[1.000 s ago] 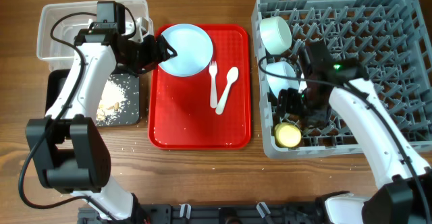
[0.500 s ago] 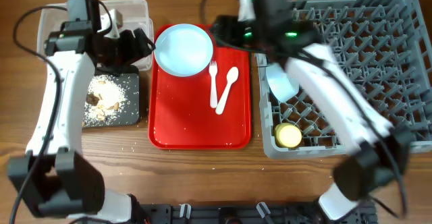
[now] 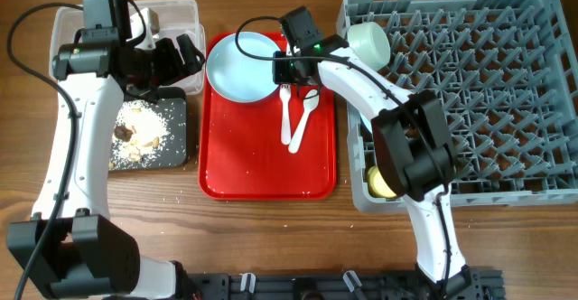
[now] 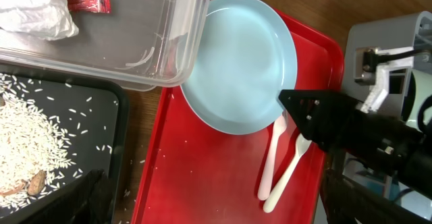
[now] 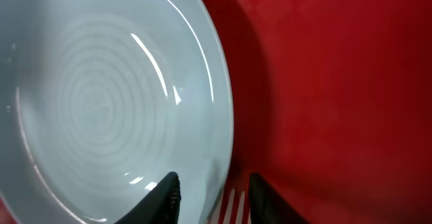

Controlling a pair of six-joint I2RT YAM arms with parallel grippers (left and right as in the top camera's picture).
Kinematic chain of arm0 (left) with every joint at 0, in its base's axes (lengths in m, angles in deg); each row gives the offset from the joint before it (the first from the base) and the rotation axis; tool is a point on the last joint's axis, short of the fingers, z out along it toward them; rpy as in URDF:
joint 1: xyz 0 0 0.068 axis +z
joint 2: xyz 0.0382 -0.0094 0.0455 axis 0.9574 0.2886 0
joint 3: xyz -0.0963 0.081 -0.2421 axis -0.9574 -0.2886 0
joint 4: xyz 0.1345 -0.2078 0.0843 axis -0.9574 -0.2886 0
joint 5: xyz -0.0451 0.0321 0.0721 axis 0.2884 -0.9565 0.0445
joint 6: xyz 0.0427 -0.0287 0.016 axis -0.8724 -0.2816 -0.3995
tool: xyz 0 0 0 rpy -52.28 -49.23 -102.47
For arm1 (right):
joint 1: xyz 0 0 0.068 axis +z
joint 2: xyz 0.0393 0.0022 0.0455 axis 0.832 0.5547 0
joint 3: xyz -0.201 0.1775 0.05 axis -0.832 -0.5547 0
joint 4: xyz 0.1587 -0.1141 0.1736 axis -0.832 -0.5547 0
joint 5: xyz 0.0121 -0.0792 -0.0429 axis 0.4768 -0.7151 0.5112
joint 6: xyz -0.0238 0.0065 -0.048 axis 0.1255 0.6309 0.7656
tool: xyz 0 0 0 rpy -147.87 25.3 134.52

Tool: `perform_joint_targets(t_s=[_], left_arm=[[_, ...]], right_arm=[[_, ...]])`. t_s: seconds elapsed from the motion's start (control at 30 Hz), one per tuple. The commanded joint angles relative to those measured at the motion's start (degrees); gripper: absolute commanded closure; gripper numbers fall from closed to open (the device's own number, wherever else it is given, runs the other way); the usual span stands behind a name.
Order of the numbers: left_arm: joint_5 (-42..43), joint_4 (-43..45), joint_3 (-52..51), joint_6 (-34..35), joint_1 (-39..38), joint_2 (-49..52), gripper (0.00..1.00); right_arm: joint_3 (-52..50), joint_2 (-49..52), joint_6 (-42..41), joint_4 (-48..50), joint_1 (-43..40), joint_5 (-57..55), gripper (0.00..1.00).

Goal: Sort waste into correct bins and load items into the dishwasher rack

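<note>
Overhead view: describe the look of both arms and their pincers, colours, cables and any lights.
Both have glossy white tubular links joined by chunky black joint housings. The left arm trails a thin black cable in a loop; the right arm has a similar loop and a small green light near its wrist. The left pincer and right pincer are black, each with two short fingers.

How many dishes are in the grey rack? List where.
3 visible: pale green bowl at the rack's far-left corner, yellow cup at its near-left corner, light blue bowl between them. The right arm covers part of the stretch between, so the blue bowl is partly hidden.
</note>
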Motion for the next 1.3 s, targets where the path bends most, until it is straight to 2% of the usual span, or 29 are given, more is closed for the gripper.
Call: perform_joint_targets(t_s=[0.0,0.13,0.27,0.47,0.57,0.63,0.67,0.73,0.8,0.83,1.1,1.27], left_arm=[[-0.5,0.0,0.6,-0.8,0.1,-0.1,0.0],[-0.5,0.0,0.6,-0.8,0.1,-0.1,0.0],[-0.5,0.0,0.6,-0.8,0.1,-0.1,0.0],[-0.5,-0.1,0.6,-0.8,0.1,-0.1,0.0],[-0.5,0.0,0.6,-0.8,0.1,-0.1,0.0],[-0.5,0.0,0.6,-0.8,0.1,-0.1,0.0],[-0.5,0.0,0.6,-0.8,0.1,-0.1,0.0],[-0.5,0.0,0.6,-0.8,0.1,-0.1,0.0],[-0.5,0.0,0.6,-0.8,0.1,-0.1,0.0],[-0.5,0.0,0.6,-0.8,0.1,-0.1,0.0],[-0.5,0.0,0.6,-0.8,0.1,-0.1,0.0],[-0.5,0.0,0.6,-0.8,0.1,-0.1,0.0]], right_arm=[[1.3,3.3,-0.3,0.1,0.5,-1.3,0.77],[1.3,4.0,-1.6,-0.2,0.4,-1.6,0.96],[1.7,2.4,-1.9,-0.2,-0.4,-2.5,0.96],[1.9,-16.0,-0.9,-1.2,-7.5,-7.1,0.96],[1.9,-29.5,3.8,-6.2,-12.4,-20.3,0.96],[1.9,-34.8,8.4,-8.7,-14.4,-27.9,0.96],[1.9,-38.1,12.8,-10.6,-15.4,-34.0,0.96],[1.9,-40.9,16.4,-13.3,-16.5,-46.6,0.96],[0.9,-40.4,21.4,-13.9,-16.6,-62.1,0.96],[-0.4,-39.8,23.8,-13.3,-16.6,-64.3,0.96],[-12.0,-31.5,42.1,3.0,-16.7,-70.1,0.96],[-13.6,-24.1,44.0,5.9,-16.7,-69.4,0.95]])
